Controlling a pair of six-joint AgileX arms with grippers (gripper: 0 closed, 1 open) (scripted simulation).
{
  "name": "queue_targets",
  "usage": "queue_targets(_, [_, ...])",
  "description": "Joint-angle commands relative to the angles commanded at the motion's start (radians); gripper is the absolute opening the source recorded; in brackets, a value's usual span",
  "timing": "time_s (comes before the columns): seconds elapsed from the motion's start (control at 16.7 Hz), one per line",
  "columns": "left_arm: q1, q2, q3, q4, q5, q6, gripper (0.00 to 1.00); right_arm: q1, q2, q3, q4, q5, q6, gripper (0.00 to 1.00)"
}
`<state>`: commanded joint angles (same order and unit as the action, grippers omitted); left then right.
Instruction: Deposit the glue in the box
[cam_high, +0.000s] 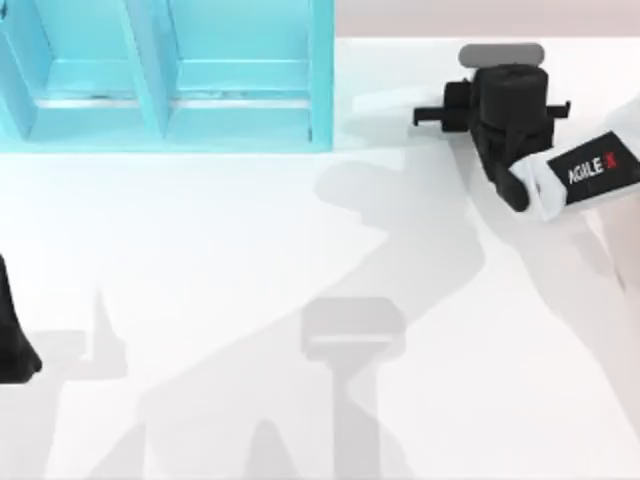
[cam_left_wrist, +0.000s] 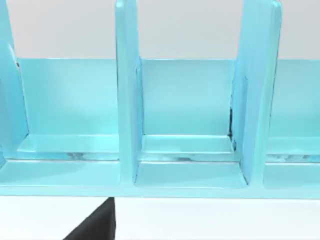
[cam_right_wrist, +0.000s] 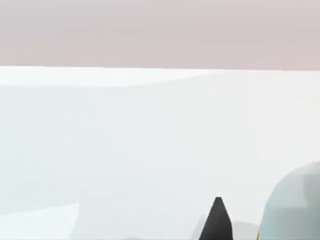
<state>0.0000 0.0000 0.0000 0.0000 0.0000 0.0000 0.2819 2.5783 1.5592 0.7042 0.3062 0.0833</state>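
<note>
1. The right gripper (cam_high: 440, 112) hung at the table's (cam_high: 250, 300) far right; whether it was spread, I cannot tell.
2. A pale rounded shape (cam_right_wrist: 295, 205), perhaps the glue, sat beside its fingertip (cam_right_wrist: 216, 222).
3. The box (cam_high: 170, 70) lay to the left, nearer the left arm (cam_high: 12, 330).

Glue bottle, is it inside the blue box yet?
Not yet. Done: nothing, since the compartments of the turquoise box have bare floors. In hand: the right gripper is just past the box's right end, and a pale rounded white bottle, probably the glue, sits right beside its fingertip; a grip cannot be confirmed. Left: carry it into a compartment and release. The left arm waits at the table's left edge.
</note>
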Motion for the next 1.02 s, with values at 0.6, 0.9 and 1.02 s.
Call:
queue_targets(0.6, [0.000, 0.000, 0.000, 0.000, 0.000, 0.000, 1.00, -0.001, -0.224, 0.015, -0.243, -0.001, 0.001, 0.00])
queue_targets(0.9, [0.000, 0.000, 0.000, 0.000, 0.000, 0.000, 1.00, 0.000, -0.231, 0.016, -0.251, -0.002, 0.003, 0.00])
queue_targets(1.02, [0.000, 0.000, 0.000, 0.000, 0.000, 0.000, 1.00, -0.006, -0.237, 0.020, -0.259, -0.009, -0.007, 0.00])
